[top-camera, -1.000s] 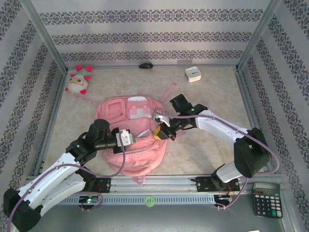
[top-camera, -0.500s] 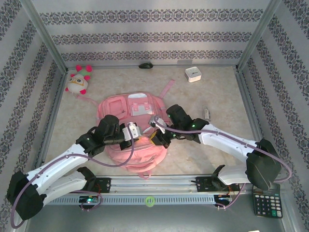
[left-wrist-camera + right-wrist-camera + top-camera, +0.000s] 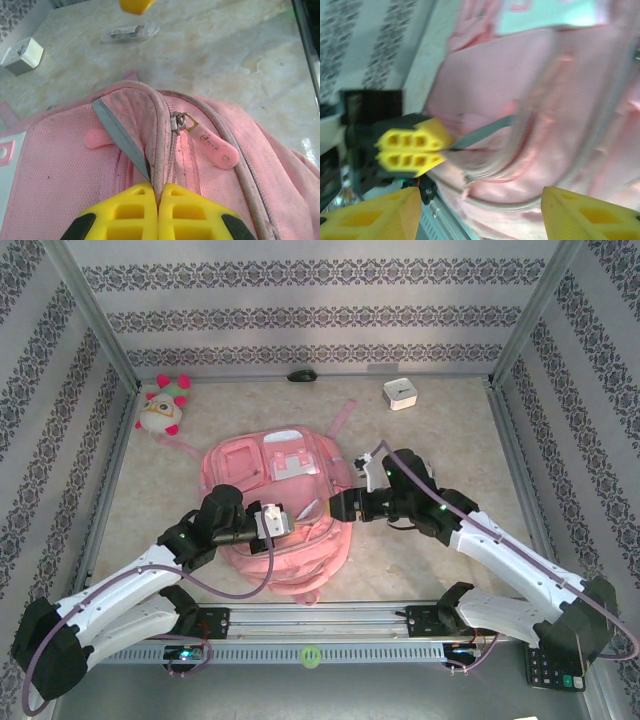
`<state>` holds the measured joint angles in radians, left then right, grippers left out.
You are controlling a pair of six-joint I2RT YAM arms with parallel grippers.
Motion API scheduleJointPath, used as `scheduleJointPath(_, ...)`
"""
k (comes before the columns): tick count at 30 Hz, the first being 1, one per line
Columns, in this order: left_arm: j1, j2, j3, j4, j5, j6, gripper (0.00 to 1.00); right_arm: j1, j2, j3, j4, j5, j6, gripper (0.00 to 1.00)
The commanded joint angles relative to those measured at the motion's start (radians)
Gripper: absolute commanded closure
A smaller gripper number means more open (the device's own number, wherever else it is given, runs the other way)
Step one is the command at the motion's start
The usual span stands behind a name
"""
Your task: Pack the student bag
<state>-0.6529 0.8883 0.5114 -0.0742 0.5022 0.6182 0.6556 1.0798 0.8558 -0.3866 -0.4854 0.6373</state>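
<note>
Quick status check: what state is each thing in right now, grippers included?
left gripper: shut, pinching the student bag's zipper edge.
right gripper: open, holding nothing, at the bag's right edge.
student bag: lying flat, front pockets up.
zipper pull: lying loose, ungripped.
plush toy: lying at the far left, untouched.

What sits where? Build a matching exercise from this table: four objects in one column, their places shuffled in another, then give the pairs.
Objects
1. large pink fabric backpack
2. small white-and-pink plush toy
3. small white square box
4. small black rounded object

Places
A. far edge, towards the right
B. far-left corner
C. far edge, near its middle
D. middle of the table

Pairs: 1-D, 2-B, 3-A, 4-C
</note>
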Motion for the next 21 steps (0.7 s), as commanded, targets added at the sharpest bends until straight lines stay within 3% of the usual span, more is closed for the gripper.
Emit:
scheduleJointPath(1, -0.007, -0.036, 0.008, 0.031, 0.121, 0.123, 1.00, -0.006, 0.102, 0.060, -0.108, -0.016, 0.158, 0.33)
scheduleJointPath(7, -0.007, -0.035, 0.013, 0.018, 0.129, 0.157, 1.00, 0.038, 0.290, 0.151, -0.046, -0.106, 0.206, 0.33)
scheduleJointPath(12, -0.007, -0.028, 0.003, 0.011, 0.113, 0.195, 1.00, 0.053, 0.350, 0.140, 0.070, -0.119, 0.255, 0.66)
scheduleJointPath(14, -0.007, -0.015, -0.005, 0.027, 0.081, 0.221, 1.00, 0.057, 0.337, 0.107, 0.106, -0.097, 0.282, 0.94)
scheduleJointPath(15, -0.004, -0.004, -0.011, 0.040, 0.069, 0.227, 1.00, 0.059, 0.322, 0.082, 0.138, -0.074, 0.307, 1.00)
scheduleJointPath(21, 0.068, 0.105, 0.010, 0.141, 0.083, 0.230, 1.00, 0.100, 0.109, -0.104, 0.276, 0.164, 0.453, 1.00)
